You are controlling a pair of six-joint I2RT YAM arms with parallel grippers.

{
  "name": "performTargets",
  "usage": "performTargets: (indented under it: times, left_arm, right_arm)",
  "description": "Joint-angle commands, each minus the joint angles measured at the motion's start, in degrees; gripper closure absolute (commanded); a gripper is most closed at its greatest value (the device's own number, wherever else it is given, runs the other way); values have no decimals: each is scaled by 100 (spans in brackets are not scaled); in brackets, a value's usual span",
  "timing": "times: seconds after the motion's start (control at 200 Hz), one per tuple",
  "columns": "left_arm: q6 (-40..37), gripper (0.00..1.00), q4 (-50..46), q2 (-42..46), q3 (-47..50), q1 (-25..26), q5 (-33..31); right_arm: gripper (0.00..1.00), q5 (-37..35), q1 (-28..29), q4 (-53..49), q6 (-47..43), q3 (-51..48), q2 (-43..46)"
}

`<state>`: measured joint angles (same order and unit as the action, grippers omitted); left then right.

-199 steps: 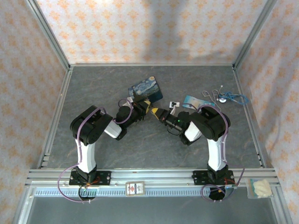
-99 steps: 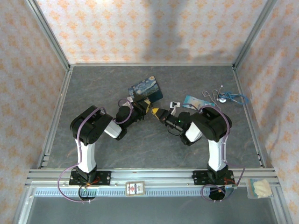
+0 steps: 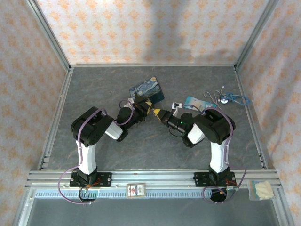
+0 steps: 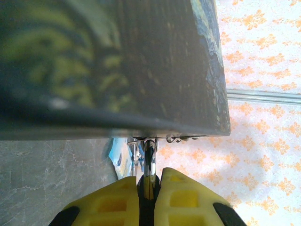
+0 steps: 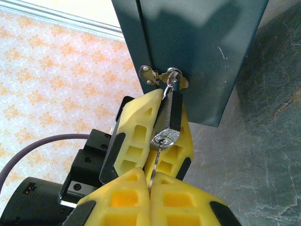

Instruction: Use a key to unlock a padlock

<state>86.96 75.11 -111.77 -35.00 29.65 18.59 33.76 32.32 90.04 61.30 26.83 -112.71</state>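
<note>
The padlock [image 5: 168,117] is small with a dark body, and its thin silvery shackle [image 5: 172,84] hangs from the hasp of the blue painted tin [image 5: 197,47]. The left gripper's yellow fingers [image 5: 134,127] are shut on the padlock's body. In the left wrist view, the left gripper [image 4: 149,188] pinches the padlock just under the tin [image 4: 117,61]. My right gripper [image 5: 150,181] is shut on the key [image 5: 156,162], whose thin blade runs into the keyhole face [image 5: 164,139]. Seen from above, the left gripper [image 3: 149,109] and right gripper [image 3: 162,114] meet tip to tip beside the tin [image 3: 146,89].
A silver stethoscope with blue tubing lies at the back right. A pale blue card [image 3: 193,102] rests behind the right gripper. Aluminium rails and patterned walls bound the grey table [image 3: 94,89].
Hardly anything differs. Both grippers stay tip to tip by the tin, and the right arm has crept slightly toward the right.
</note>
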Motion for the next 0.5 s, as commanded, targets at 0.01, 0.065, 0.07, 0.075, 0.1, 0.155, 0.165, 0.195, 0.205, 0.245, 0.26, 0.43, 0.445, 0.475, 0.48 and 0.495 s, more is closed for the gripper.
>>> performTargets:
  times: [0.01,0.065,0.07,0.075,0.1,0.155,0.165,0.195,0.205,0.245,0.26,0.43,0.445,0.475,0.48,0.495]
  left_arm:
    - [62,100,478,135,73,40,-92]
    - [67,100,476,137,77,33,-92]
    - [71,100,477,137,75,37,-88]
    - [74,100,478,144,75,35,-86]
    - [76,100,476,145,68,36,-90]
    - [86,100,473,154,65,42,-77]
    - [85,100,475,161,60,41,-75]
    - [87,100,477,172,51,49,-75]
    - [92,100,478,177,54,45,-73]
    - [95,100,475,195,58,52,-72]
    - [92,100,477,208,63,58,-77]
    - [112,100,472,208,64,69,-101]
    - [120,100,473,208,64,70,-101]
    - [126,100,476,206,55,74,-96]
    - [127,100,477,207,55,75,-94]
    - [136,100,478,208,55,76,-93]
  right_arm:
    - [100,-113,-19,1734,-108,-95,135]
    - [100,-124,-17,1735,-118,-77,102]
    - [100,-124,-20,1731,-118,-71,96]
    - [100,-124,-22,1734,-118,-67,94]
    - [100,-129,-23,1734,-115,-51,66]
    - [100,-118,-19,1736,-109,8,21]
    - [100,-114,-22,1734,-109,20,7]
    - [100,-114,-24,1736,-109,55,-19]
    - [100,-115,-24,1736,-109,65,-22]
    - [100,-90,-21,1733,-110,114,-34]
    - [100,-82,-19,1728,-102,124,-42]
    - [100,-71,1,1737,-74,207,-101]
    - [100,-71,4,1732,-76,203,-107]
    - [100,-71,11,1736,-69,208,-120]
    - [100,-71,11,1732,-67,209,-124]
    - [100,-71,12,1735,-64,209,-133]
